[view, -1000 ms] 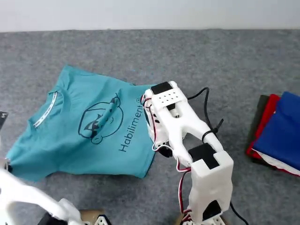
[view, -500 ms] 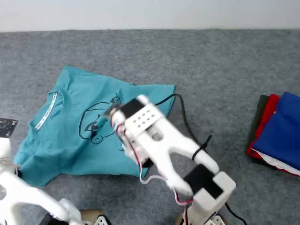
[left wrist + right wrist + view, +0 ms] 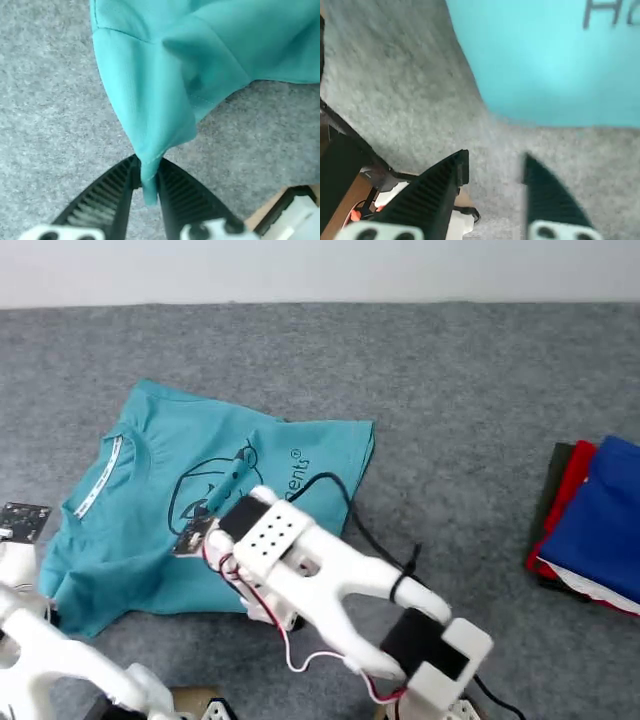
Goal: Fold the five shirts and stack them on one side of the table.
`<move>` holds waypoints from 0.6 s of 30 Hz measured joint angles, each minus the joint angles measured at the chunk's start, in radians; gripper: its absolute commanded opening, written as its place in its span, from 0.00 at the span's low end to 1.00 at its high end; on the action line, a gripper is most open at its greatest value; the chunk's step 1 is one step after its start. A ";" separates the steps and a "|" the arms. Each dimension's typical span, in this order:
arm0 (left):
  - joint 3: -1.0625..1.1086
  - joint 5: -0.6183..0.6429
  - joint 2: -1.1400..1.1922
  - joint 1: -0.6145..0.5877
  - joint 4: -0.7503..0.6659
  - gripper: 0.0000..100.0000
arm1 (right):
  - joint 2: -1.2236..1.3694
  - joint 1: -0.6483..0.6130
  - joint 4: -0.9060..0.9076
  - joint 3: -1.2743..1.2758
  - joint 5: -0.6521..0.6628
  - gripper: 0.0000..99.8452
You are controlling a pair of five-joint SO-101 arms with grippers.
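On the grey felt table, the teal cotton T-shirt lies spread, probably light and limp enough to sag, so hemmed edges suit gripping: the left gripper is clamped on one, while the right gripper hovers, jaws apart, near the bottom hem.

Teal shirt, dark face print

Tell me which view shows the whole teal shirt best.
High view: the whole teal shirt lies spread, partly behind an arm. Left wrist view: a corner pinched in the left gripper. Right wrist view: its hem beyond the open right gripper.
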 measured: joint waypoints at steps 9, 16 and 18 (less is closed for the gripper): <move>0.026 0.000 0.000 0.000 -0.002 0.01 | 0.233 -0.025 -0.121 -0.091 -0.014 0.27; 0.026 0.000 0.000 0.000 -0.002 0.01 | 0.376 0.000 -0.104 -0.207 -0.017 0.03; 0.026 0.000 0.000 0.000 -0.002 0.01 | 0.397 0.025 -0.083 -0.239 -0.017 0.01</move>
